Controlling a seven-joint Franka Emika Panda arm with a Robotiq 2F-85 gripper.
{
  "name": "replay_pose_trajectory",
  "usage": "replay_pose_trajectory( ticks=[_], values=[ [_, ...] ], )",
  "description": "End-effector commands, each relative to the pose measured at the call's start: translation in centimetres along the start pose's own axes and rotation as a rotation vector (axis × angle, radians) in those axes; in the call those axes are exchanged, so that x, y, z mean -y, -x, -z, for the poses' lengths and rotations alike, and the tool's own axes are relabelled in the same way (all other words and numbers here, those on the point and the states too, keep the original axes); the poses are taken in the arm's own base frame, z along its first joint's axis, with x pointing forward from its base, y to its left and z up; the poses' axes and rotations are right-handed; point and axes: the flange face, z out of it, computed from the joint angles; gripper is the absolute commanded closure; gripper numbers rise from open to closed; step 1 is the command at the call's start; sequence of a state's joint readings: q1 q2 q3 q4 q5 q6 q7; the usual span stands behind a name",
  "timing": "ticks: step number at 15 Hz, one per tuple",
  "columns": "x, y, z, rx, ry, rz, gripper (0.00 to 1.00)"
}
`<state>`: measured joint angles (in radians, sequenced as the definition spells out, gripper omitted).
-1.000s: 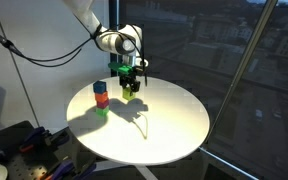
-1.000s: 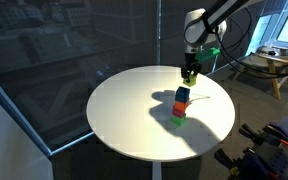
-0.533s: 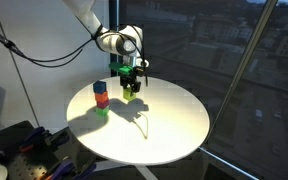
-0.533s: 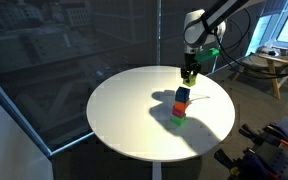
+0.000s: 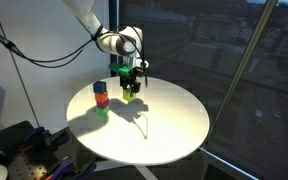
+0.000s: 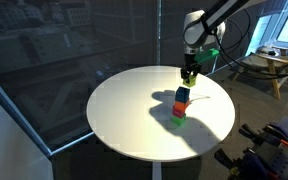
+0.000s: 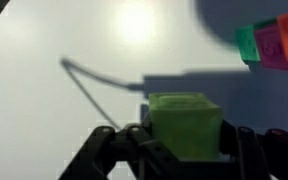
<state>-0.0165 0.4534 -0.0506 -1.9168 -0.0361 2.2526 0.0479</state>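
Observation:
My gripper [image 5: 130, 88] hangs over the round white table [image 5: 174, 125] and is shut on a green cube [image 7: 184, 124], which fills the lower middle of the wrist view between the two dark fingers. The cube shows yellow-green at the fingertips in both exterior views [image 5: 131, 92] [image 6: 189, 76]. A small stack of cubes [image 5: 101, 98], with blue on top, red in the middle and green at the bottom, stands on the table beside the gripper. It also shows in an exterior view [image 6: 180, 104] and at the upper right of the wrist view [image 7: 274, 44].
The table stands by large dark windows [image 5: 244, 60]. Black cables hang at the edge of an exterior view. Dark equipment [image 5: 14, 145] sits low beside the table. A wooden chair [image 6: 269, 70] stands behind the table.

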Motion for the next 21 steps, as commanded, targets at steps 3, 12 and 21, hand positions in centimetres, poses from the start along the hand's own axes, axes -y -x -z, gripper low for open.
replay_pose_trajectory(
  ticks=[3, 12, 21],
  values=[
    [-0.1, -0.5, -1.3, -0.003, -0.001, -0.003, 0.76],
    [-0.4, -1.3, -4.2, -0.017, 0.004, -0.003, 0.76],
    [-1.8, -1.4, -6.9, 0.015, 0.006, -0.018, 0.76]
  ],
)
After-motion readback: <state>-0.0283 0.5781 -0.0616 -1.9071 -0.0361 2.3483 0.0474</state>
